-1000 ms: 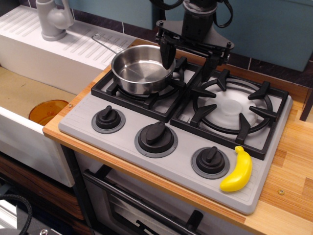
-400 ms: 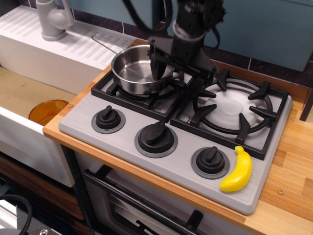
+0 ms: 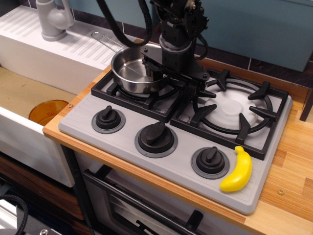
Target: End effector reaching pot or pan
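Observation.image view: one camera looks down at a toy stove (image 3: 122, 147) set in a wooden counter (image 3: 288, 196).
Saucepan position: the saucepan (image 3: 128, 73) sits on the rear left burner grate (image 3: 146, 95), with its thin handle (image 3: 105, 41) pointing to the back left, toward the white sink (image 3: 29, 54).
Saucepan relative to gripper: the gripper (image 3: 168, 78) stands at the right rim of the saucepan and covers that side of it. One black finger (image 3: 148, 68) reaches down inside the bowl; the other side of the gripper is outside the rim, over the gap between the two grates.
Gripper state: the fingers stand apart, one on each side of the pan wall, and I see nothing clamped between them. I cannot tell if a finger touches the metal.
Change from earlier: one second ago the gripper was higher and further back, behind the pan. Now it is lower and more forward, and its body hides more of the right rim. The saucepan itself keeps the same place.
Saucepan look: small, round, shiny steel, straight sides, and what shows of its inside is bare metal.
Other things: a yellow banana (image 3: 237, 170) lies at the front right of the stove, beside the right knob (image 3: 210, 160). A grey faucet (image 3: 51, 19) stands at the back left.
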Controlling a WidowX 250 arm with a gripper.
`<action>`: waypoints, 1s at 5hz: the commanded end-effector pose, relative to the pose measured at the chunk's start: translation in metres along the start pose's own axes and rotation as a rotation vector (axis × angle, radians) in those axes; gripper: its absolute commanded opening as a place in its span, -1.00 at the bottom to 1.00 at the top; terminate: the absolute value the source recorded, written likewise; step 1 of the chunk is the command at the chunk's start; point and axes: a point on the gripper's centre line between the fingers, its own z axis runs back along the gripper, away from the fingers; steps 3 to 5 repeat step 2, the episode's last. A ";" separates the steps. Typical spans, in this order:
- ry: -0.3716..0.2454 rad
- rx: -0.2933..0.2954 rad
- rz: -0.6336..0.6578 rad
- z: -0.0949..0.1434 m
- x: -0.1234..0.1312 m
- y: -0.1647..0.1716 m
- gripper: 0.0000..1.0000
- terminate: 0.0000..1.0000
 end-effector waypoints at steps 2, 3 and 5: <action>-0.026 0.005 0.023 0.002 0.004 0.000 1.00 1.00; -0.026 0.005 0.023 0.002 0.004 0.000 1.00 1.00; -0.026 0.005 0.023 0.002 0.004 0.000 1.00 1.00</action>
